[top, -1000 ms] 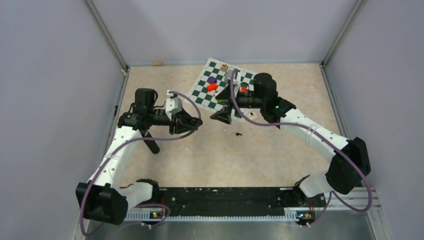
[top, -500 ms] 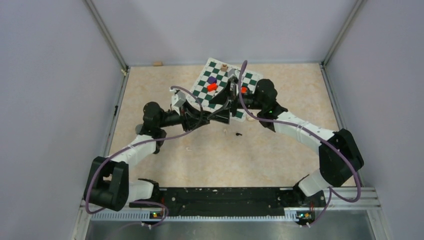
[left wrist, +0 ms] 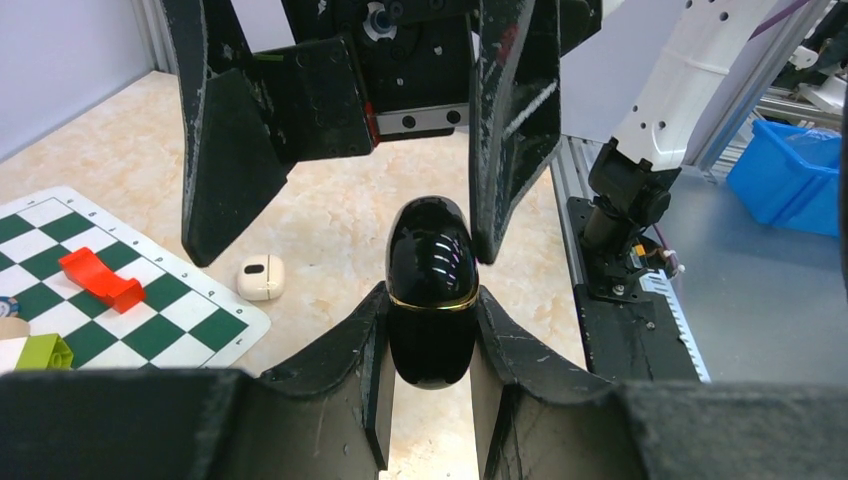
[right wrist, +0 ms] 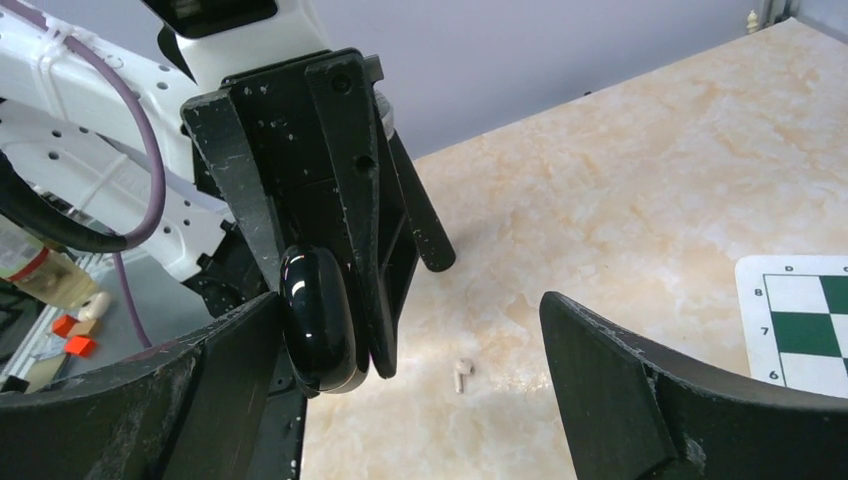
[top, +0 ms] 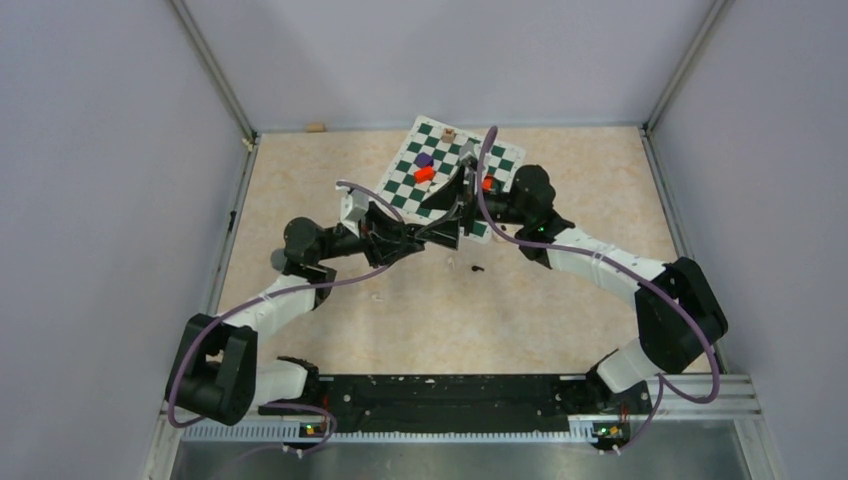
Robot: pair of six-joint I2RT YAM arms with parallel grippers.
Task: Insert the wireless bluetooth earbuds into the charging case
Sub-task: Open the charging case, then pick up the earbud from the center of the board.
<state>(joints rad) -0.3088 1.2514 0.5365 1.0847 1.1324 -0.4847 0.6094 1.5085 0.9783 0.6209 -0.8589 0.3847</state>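
Observation:
My left gripper is shut on the charging case, a glossy black oval pod with a thin gold seam, closed and held above the table. My right gripper is open and faces the left one. The case's free end sits between its spread fingers, close against one finger. In the top view the two grippers meet at the chessboard's near edge, left and right. One tiny black earbud lies on the table just in front of them. I cannot see a second one.
The chessboard mat carries red, purple and other small pieces. A white earbud case lies beside the mat. A white earbud lies on the table. A blue bin stands past the rail.
My left arm has swung right with the case, up to the right gripper. The right gripper has stayed almost in place. The black earbud has not moved.

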